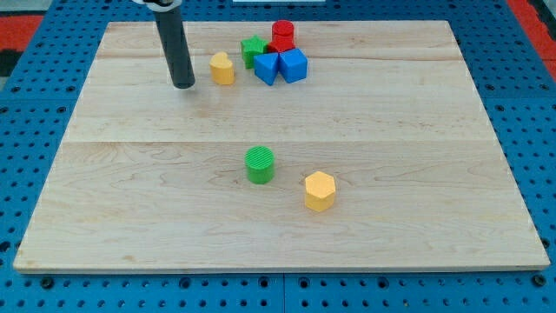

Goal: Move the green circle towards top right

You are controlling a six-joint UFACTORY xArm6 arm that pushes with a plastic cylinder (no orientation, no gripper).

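The green circle (259, 164) is a short green cylinder standing near the middle of the wooden board (130, 174). My tip (183, 85) is at the end of the dark rod, in the view's upper left. It rests on the board far from the green circle, up and to the left of it. The tip is just left of a yellow block (222, 68) and does not touch it.
A yellow hexagon block (319, 191) lies just right of and below the green circle. At the view's top middle is a cluster: a green block (253, 49), a red cylinder (283, 35), and two blue blocks (267, 67) (294, 65). A blue pegboard (35, 104) surrounds the board.
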